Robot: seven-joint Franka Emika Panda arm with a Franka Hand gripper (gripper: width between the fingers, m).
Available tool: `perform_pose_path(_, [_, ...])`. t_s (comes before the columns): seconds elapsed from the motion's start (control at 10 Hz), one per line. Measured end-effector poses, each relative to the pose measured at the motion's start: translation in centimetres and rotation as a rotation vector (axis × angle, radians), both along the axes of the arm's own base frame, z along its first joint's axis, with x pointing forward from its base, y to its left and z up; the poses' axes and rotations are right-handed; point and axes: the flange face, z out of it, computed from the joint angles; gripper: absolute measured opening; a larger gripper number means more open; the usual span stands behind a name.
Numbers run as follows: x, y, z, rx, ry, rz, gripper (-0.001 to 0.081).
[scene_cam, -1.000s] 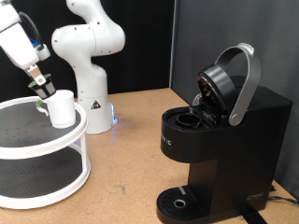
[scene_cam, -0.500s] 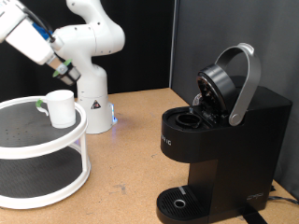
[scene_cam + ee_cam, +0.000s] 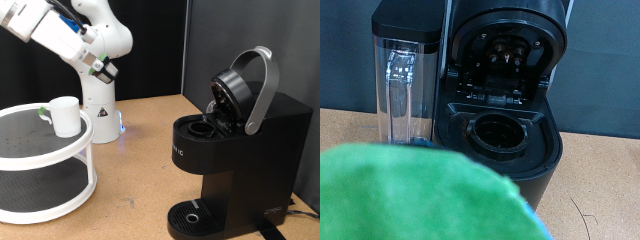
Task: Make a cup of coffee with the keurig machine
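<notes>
We have the claw [image 3: 103, 70] up in the air at the exterior view's upper left, above and right of the white round stand [image 3: 60, 150] and well apart from the keurig machine [image 3: 235, 150] on the exterior view's right. In the wrist view a blurred green thing [image 3: 420, 195] fills the near foreground right at the claw; we judge it to be a green-topped pod gripped there, though the fingers themselves do not show, so we cannot tell for certain whether the claw is closed on it. The cup [image 3: 64, 115] stands on the stand's top shelf, untouched, not under the spout. The machine's lid [image 3: 240, 90] is raised and the pod well [image 3: 502, 132] lies open and empty. To do this carry well, we should keep the pod level, line it over the round well, and stay clear of the lifted grey handle [image 3: 262, 90] and the tabletop [image 3: 140, 190].
</notes>
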Motion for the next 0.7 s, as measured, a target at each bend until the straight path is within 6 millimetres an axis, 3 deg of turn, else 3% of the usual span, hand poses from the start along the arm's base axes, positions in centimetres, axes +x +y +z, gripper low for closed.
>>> perform_pose_path(0.3, [0.2, 0.6, 0.1, 0.036, 0.007, -0.019, 0.0483])
perform_pose_path(0.7, [2.6, 5.8, 2.4, 0.076, 0.076, -0.007, 0.0483])
